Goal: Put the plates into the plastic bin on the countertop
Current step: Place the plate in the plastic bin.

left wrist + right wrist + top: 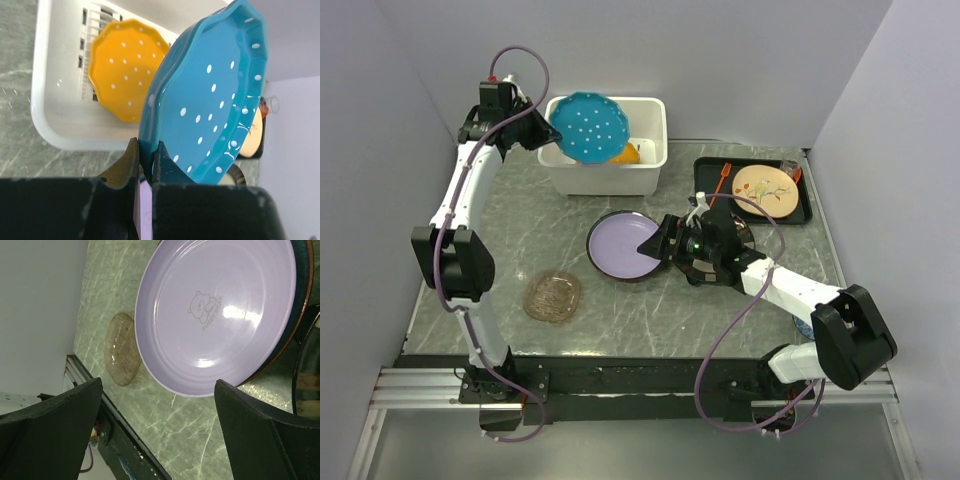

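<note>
L gripper (146, 152): clamped tight on the low rim of the teal dotted plate (210, 90); rim pinched btwn both fingers, nothing else held.
Teal plate: up on edge, tilted, hanging over the plastic bin (655, 140), twd its left half. Not yet resting in it.
Bin: at the counter's (650, 310) back edge, left of centre. Orange dotted plate (125, 70) already inside, on the slotted base.
Step in hand (my read): lower teal plate into bin & let go.
How to do it well: bring wrist down until the plate's free edge is close to the base or the orange plate. Roll it twd flat, then open. Keep rim off the bin's near wall on the way in. A drop from this height could chip both plates, so release low.
R gripper (159, 385): jaws spread as wide as they go, empty, aimed at the right rim of the lavender plate (220, 310).
Lavender plate: mid-counter, stacked on a dark plate (301, 300). Likely next pick. Needs one finger under the lip w/o dragging the dark one.
Amber glass plate (553, 297): near-left part of counter, well apart from both arms.
Black tray (705, 170): back-right corner, not part of the job.
</note>
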`<state>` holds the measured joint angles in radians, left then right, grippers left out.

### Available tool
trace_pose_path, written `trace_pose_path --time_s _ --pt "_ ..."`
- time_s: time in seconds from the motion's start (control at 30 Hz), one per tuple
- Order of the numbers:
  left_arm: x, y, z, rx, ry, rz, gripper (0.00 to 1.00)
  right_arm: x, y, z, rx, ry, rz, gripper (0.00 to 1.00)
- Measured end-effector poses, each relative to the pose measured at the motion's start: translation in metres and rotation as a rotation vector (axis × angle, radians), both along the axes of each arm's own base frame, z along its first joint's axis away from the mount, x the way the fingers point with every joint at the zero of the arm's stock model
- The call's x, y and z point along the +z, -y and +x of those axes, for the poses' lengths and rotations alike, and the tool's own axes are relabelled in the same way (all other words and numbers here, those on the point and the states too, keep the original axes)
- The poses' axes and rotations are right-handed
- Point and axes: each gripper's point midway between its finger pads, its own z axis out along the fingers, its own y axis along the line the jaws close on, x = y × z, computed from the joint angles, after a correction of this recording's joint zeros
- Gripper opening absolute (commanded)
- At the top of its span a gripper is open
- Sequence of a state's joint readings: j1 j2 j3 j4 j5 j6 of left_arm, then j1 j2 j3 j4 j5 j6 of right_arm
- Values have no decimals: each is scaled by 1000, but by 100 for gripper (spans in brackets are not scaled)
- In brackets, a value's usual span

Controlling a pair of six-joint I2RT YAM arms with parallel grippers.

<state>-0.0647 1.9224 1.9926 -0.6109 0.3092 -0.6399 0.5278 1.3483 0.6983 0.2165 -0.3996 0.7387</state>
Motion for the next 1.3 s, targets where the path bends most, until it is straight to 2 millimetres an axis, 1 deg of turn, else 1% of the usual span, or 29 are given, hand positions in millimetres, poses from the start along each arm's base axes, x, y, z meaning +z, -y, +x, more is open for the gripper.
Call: trace_pose_path --time_s 0.1,0.27,0.5,0.63,0.67,0.9,1.03,1.3 --pt "-3 -3 12 30 0 4 1 -1 1 2 -15 -1 -3 100" --pt "-17 -9 31 76 -13 13 1 -3 2 1 -19 -9 -9 100" --pt "-42 -13 43 108 -52 23 1 -4 2 0 -21 -20 0 100" --pt "-51 -13 52 119 -60 18 1 -9 3 -2 -22 -33 -3 100" --pt "-50 -13 54 120 -56 19 1 -8 3 -2 -22 -31 -2 100" --pt "-45 -2 68 110 -6 5 1 -7 2 -2 -19 -30 4 100" --pt "-46 6 73 97 9 -1 1 -7 2 -3 -15 -30 7 100" --pt "-54 23 85 81 32 -22 1 -16 3 -10 -5 -50 2 100"
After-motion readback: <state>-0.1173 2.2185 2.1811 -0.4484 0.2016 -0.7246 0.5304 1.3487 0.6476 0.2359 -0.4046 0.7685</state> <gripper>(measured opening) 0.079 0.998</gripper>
